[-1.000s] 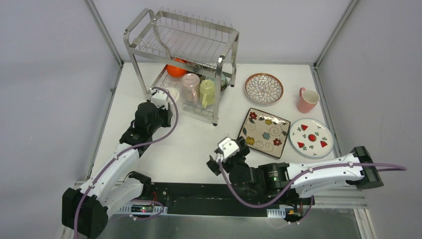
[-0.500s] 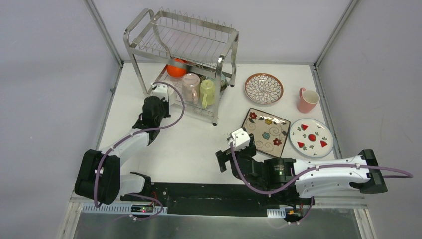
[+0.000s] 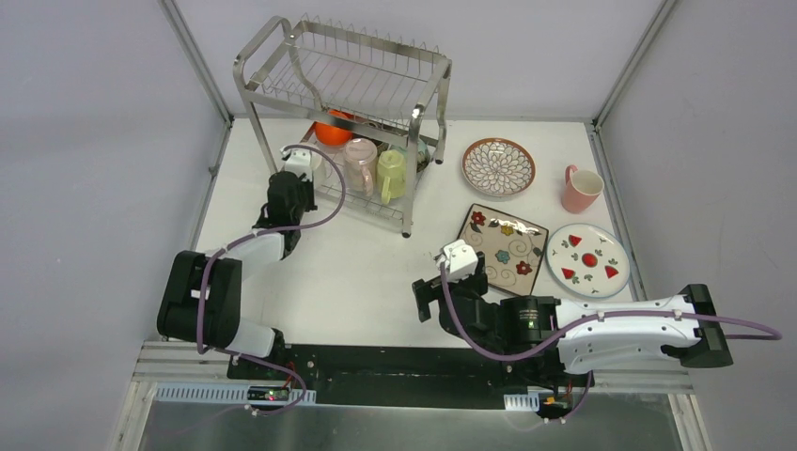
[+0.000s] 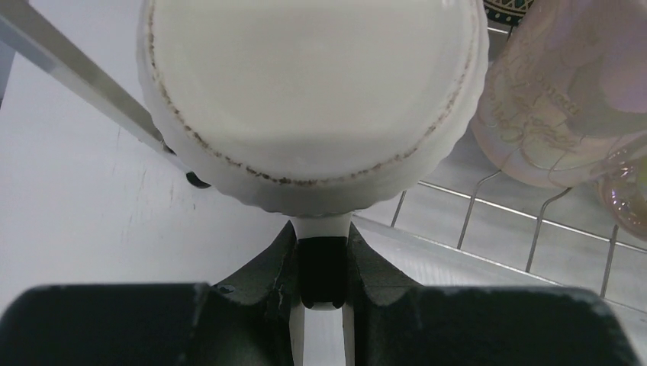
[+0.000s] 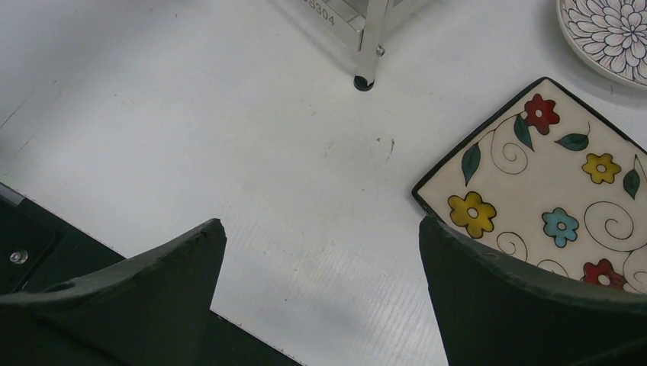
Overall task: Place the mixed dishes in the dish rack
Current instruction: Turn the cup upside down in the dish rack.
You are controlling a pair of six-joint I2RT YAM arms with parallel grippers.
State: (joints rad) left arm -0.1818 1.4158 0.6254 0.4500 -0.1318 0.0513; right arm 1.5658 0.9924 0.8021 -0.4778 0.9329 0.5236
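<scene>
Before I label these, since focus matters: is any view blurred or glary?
Left wrist: the white ribbed mug fills the frame, soft and washed out. Right wrist: sharp on the square floral cream plate. Top external: even light, small glints on the shiny steel wire rack.

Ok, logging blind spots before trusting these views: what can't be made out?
Left wrist: the white ribbed mug fills the frame, hiding what's behind.
Top: the left gripper covers part of that mug; the steel wire dish rack's upper shelf hides part of the orange bowl.
Right wrist: a black finger covers the square floral plate's near corner.
</scene>
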